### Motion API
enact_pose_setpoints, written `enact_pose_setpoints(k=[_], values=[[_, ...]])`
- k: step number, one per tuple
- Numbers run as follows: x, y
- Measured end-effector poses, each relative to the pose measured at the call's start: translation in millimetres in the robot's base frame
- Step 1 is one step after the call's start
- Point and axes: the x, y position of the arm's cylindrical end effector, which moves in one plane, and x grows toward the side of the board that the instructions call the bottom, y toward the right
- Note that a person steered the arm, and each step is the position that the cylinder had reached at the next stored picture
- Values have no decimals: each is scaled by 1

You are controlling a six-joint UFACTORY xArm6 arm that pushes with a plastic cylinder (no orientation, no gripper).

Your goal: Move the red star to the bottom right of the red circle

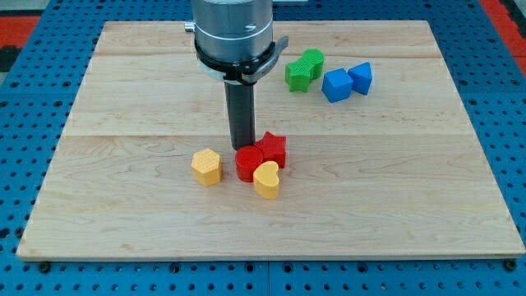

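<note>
While upright, my tip touching red star

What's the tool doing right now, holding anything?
My tip: a bare rod, nothing to open or close, holding nothing; it sits just behind the red circle, left of the red star.

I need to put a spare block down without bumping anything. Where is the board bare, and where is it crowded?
Bare: the view's left half beyond the yellow hexagon, the bottom strip, and the right side below the blue blocks. Crowded: my tip beside the red circle, red star and yellow heart; also the green blocks.
</note>
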Motion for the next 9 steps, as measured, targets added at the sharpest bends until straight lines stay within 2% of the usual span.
enact_pose_setpoints(k=[2,4,5,6,9], values=[[0,61],[13,77],[15,77],[38,88],[34,66]])
